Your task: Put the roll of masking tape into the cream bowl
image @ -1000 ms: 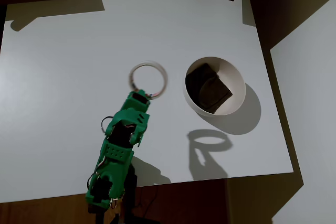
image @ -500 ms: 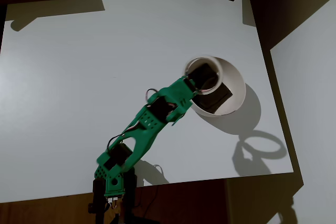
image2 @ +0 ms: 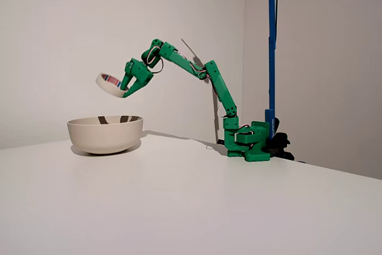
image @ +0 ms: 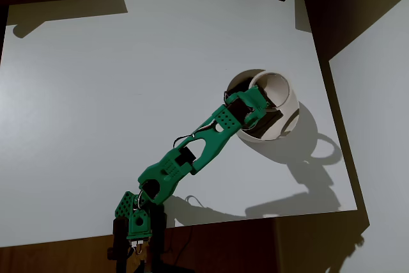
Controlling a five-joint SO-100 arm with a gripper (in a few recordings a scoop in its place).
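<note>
The pincer (image2: pixel 124 89), closed on the roll of masking tape (image2: pixel 110 84), has swung from mid-desk to above the cream bowl (image2: pixel 105 134) near the desk's right edge in the overhead view. The tape hangs clear above the rim, so release is judged the remaining step.

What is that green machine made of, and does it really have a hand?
The arm is bright green plastic: slim jointed segments with small holes, dark motor blocks and thin looping cables. It rises from a chunky green base. Its hand is a green two-fingered pincer.
</note>
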